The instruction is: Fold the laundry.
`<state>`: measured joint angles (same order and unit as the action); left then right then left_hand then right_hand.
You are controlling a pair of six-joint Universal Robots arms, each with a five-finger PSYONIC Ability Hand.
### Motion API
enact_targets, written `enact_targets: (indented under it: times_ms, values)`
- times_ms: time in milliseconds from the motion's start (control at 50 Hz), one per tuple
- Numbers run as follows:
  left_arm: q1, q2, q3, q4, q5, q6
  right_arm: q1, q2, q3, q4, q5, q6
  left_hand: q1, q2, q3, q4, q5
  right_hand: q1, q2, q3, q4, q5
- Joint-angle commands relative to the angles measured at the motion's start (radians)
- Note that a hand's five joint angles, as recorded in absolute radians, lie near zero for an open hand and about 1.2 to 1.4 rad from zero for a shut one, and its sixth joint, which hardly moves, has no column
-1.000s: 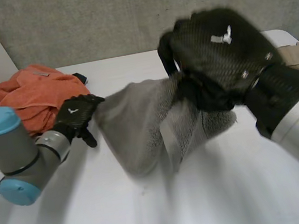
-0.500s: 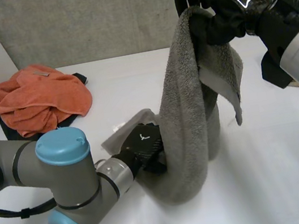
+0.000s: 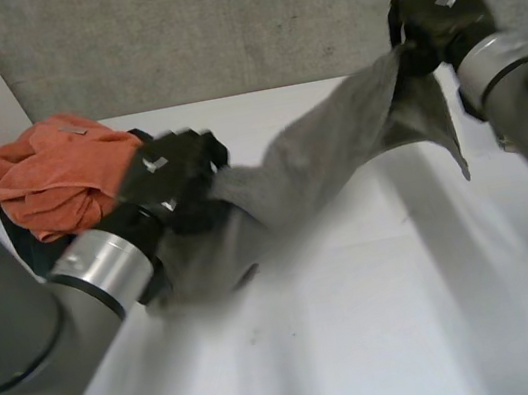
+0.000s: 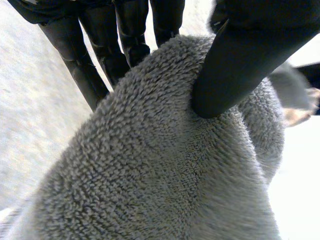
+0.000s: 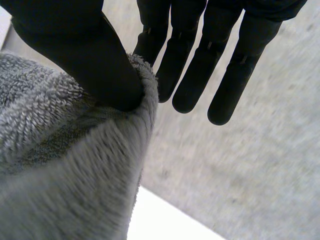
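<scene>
The grey towel (image 3: 327, 151) was held stretched above the white bench (image 3: 368, 332), slung between both robot hands. The left robot hand (image 3: 174, 177) was seen at the towel's lower left end, well above the bench. Its thumb was pressed into the pile with the fingers behind, so the cloth was pinched. The right robot hand (image 3: 437, 18) was seen high at the far right, a towel edge pinched between thumb and one finger, the other fingers straight. A flap was hung below it. An orange cloth (image 3: 53, 177) was heaped at the far left.
</scene>
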<state>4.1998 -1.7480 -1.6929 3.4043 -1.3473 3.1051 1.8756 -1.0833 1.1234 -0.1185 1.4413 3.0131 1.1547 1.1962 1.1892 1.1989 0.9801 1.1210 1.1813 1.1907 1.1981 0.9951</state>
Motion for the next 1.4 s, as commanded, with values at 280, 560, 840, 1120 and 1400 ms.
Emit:
enact_targets:
  times_ms: [280, 560, 840, 1120, 1400]
  values:
    - [0.029, -0.398, 0.378, -0.011, -0.247, 0.231, 0.129, 0.458, -0.275, -0.165, 0.283, -0.186, -0.980, -1.022, -1.015, -1.024, -0.980, -0.947, -1.007, -1.016, -1.024, -0.995]
    - [0.109, 0.037, -0.064, -0.065, -0.164, 0.211, 0.097, 0.025, 0.116, -0.069, 0.119, -0.267, -0.865, -0.907, -0.900, -0.910, -0.865, -0.947, -1.007, -1.016, -1.024, -0.995]
    - [0.011, -0.031, -0.272, -0.019, -0.113, 0.126, 0.048, -0.193, 0.484, 0.100, 0.005, -0.289, -0.806, -0.848, -0.841, -0.850, -0.806, -0.938, -0.998, -1.008, -1.015, -0.987]
    - [-0.099, -0.329, -0.035, 0.089, -0.277, 0.132, 0.016, -0.175, 0.618, 0.060, -0.055, -0.232, -0.888, -0.930, -0.923, -0.933, -0.888, -0.902, -0.963, -0.972, -0.979, -0.951]
    - [-0.055, -0.291, 0.042, 0.049, -0.320, 0.129, 0.020, -0.133, 0.621, 0.014, -0.055, -0.229, 0.242, 0.200, 0.207, 0.197, 0.242, -0.905, -0.966, -0.975, -0.982, -0.954]
